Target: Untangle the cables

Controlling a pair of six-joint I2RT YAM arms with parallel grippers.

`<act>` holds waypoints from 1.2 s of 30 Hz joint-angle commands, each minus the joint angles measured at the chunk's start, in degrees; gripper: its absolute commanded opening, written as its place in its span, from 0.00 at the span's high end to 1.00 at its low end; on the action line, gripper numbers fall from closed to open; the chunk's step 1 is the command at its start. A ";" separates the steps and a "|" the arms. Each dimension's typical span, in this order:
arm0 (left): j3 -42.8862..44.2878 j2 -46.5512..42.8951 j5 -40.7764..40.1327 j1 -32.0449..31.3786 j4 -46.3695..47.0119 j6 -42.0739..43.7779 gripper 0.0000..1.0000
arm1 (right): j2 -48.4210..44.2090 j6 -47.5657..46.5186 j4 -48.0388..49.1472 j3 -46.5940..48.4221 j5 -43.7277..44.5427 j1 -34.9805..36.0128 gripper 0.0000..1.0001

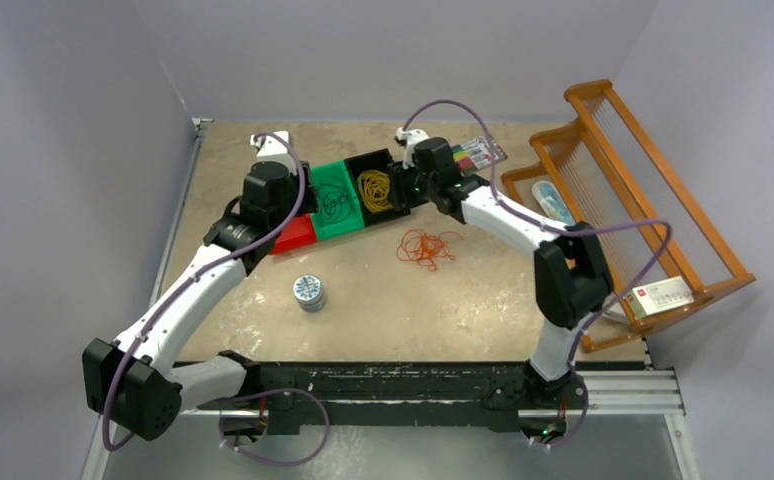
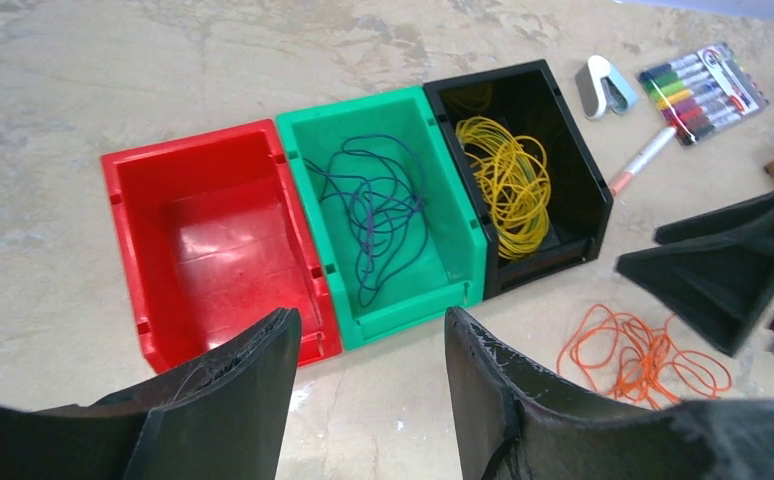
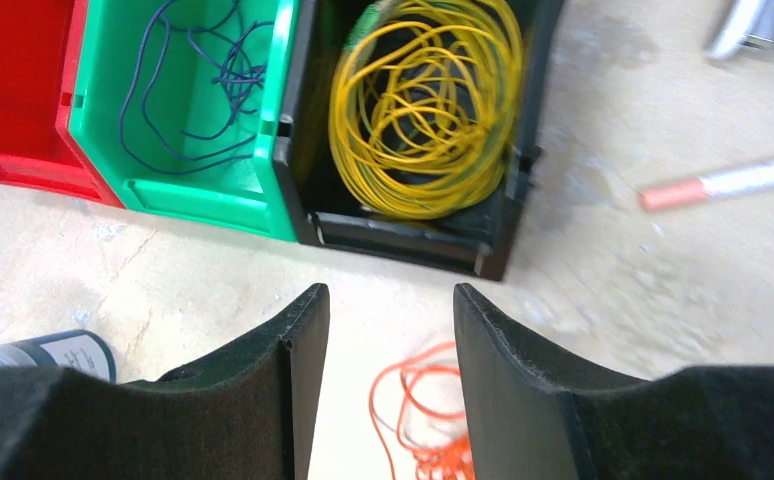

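Three bins stand in a row. The red bin (image 2: 203,230) holds nothing. A dark blue cable (image 2: 378,215) lies in the green bin (image 2: 363,120), and a yellow cable (image 3: 423,110) is coiled in the black bin (image 2: 573,140). An orange cable (image 1: 426,247) lies loose on the table in front of the black bin. My left gripper (image 2: 368,325) hovers open in front of the red and green bins, with nothing between its fingers. My right gripper (image 3: 391,295) is open above the table just in front of the black bin, with the orange cable (image 3: 423,420) below it, untouched.
A pack of coloured markers (image 2: 701,88), a loose marker (image 2: 643,158) and a small white stapler-like object (image 2: 603,85) lie right of the bins. A small round can (image 1: 309,292) stands on the near table. A wooden rack (image 1: 623,200) fills the right side.
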 commanded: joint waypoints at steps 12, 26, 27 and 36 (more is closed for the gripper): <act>0.50 8.78 9.42 -13.31 11.71 -3.15 0.46 | -29.09 12.56 11.43 -31.64 -1.59 -16.71 0.50; 8.99 32.17 24.07 -19.92 20.96 -0.77 0.48 | -32.86 14.33 16.11 -39.25 -6.50 -20.85 0.52; 9.58 33.07 24.10 -19.92 21.37 -0.54 0.48 | -32.77 14.17 16.15 -39.31 -6.71 -20.84 0.52; 15.99 41.88 22.40 -19.98 21.65 3.16 0.51 | -32.06 13.45 16.00 -38.90 -8.52 -20.85 0.54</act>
